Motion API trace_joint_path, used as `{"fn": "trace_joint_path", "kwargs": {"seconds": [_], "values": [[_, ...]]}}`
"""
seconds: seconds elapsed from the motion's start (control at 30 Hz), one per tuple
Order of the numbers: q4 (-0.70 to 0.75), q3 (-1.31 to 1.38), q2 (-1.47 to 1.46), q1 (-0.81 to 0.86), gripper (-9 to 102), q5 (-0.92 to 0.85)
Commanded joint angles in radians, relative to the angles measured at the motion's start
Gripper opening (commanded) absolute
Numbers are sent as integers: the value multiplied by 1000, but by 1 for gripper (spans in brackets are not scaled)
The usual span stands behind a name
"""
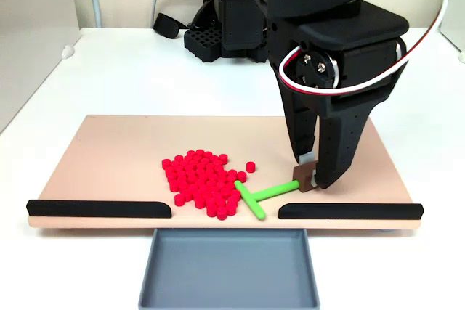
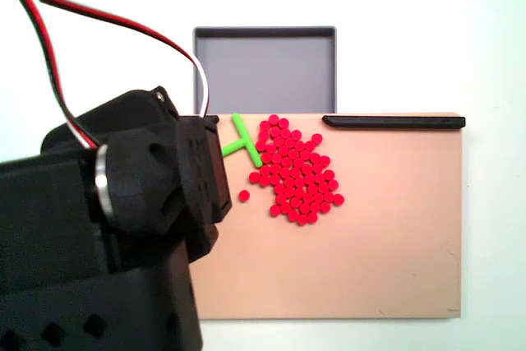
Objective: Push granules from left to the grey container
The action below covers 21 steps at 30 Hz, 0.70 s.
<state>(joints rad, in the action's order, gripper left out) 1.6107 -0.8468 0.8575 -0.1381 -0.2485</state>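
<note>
The granules (image 1: pixel 200 183) lie in a dense red heap on the tan board (image 1: pixel 116 150), left of centre in a fixed view, with one stray pellet (image 1: pixel 251 166) to the right. A green T-shaped pusher (image 1: pixel 270 192) rests on the board, its crossbar against the heap's right edge. My gripper (image 1: pixel 309 176) points down and is shut on the brown block at the pusher's handle end. The grey container (image 1: pixel 229 270) sits below the board's front gap and holds nothing. From above, the granules (image 2: pixel 292 170) lie just short of the container (image 2: pixel 265 59), and my arm hides the fingertips.
Two black strips (image 1: pixel 98 209) (image 1: pixel 349 211) line the board's front edge, leaving a gap above the container. The arm's base and cables (image 1: pixel 218 27) stand behind the board. White table surrounds everything. In the view from above, the arm's body (image 2: pixel 123 228) covers the board's left part.
</note>
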Motion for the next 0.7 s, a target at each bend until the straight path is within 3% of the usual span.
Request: {"fn": "trace_joint_path", "kwargs": {"seconds": [0.0, 0.67], "values": [[-6, 17, -12, 14, 0, -20], [-6, 20, -20, 20, 0, -114]]}}
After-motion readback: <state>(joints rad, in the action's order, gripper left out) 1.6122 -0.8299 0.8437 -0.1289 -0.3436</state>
